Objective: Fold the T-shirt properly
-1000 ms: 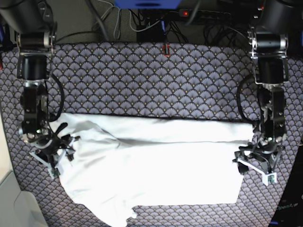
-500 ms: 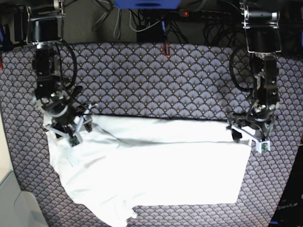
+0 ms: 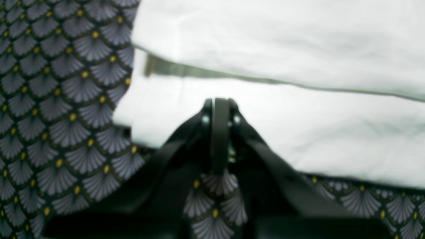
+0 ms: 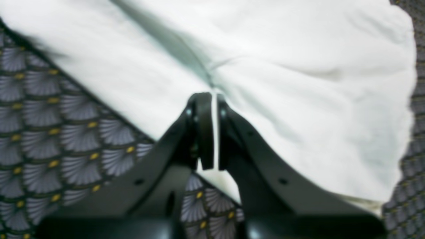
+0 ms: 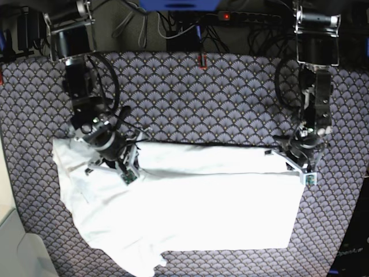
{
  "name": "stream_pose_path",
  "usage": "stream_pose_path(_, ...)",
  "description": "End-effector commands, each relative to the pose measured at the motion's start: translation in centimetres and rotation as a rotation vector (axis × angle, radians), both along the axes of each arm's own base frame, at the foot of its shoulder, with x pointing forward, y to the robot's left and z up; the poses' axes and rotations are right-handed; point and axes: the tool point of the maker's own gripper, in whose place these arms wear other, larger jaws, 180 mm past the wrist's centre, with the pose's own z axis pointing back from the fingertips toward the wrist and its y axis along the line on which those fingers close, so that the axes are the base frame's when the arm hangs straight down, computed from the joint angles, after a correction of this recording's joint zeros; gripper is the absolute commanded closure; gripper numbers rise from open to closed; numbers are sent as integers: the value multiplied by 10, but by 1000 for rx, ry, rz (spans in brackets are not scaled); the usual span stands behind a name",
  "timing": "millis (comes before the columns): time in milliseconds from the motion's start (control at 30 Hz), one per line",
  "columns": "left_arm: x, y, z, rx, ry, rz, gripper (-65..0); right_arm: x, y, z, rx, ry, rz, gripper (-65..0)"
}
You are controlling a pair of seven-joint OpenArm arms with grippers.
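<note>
Both end effectors (image 3: 219,109) (image 4: 209,103) closed over T-shirt (image 5: 190,202)

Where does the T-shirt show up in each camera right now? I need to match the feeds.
Base: the T-shirt spreads across the lower middle, between both arms.
Left wrist: it fills the top and right, a folded edge running across.
Right wrist: it covers the upper centre and right.
Shared landmark: the purple scallop-patterned tablecloth around it.
</note>
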Motion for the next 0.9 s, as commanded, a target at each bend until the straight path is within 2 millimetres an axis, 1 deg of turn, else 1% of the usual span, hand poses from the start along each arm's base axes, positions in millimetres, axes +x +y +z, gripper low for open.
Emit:
stream_pose_path(0, 13, 5, 20, 14, -63, -1, -24, 12, 5, 15, 5, -55, 2, -1)
stream_pose_path(33, 13, 5, 20, 14, -62, 0, -16, 13, 7, 13, -11, -54, 1, -2)
stream_pose_path(100, 18, 7, 25, 18, -71, 1, -4, 20, 13, 13, -38, -64, 3, -2)
stream_pose_path(200, 20, 8, 28, 42, -71, -6, -6, 25, 16, -1, -65, -27, 0, -2)
stream_pose_path(267, 25, 4, 31, 111, -73, -38, -6, 29, 17, -7, -65, -6, -1, -2)
stream_pose_path(367, 29, -4, 34, 253, -75, -100, -6, 33, 15, -10, -69, 6, -3, -2)
stream_pose_path(500, 32, -13, 36, 402, -71, -168, -6, 37, 16, -8, -61, -12, 4, -2)
stream_pose_path(533, 36, -17, 41, 427, -80, -183, -6, 38, 18, -7, -55, -20, 9, -2)
stream_pose_path(600, 38, -20, 39, 469, -74, -209, -6, 37, 21, -7, -54, -25, 21, -2)
stream_pose_path(733, 42, -24, 36, 549, -57, -255, -6, 30, 41, -11, -73, -18, 87, -2)
stream_pose_path(800, 45, -28, 31, 596, -42, -286, -6, 28, 44, -19, -83, 3, 100, -2)
stream_pose_path(867, 50, -31, 29, 643, -31, -312, -6, 34, 46, -21, -93, 12, 108, -2)
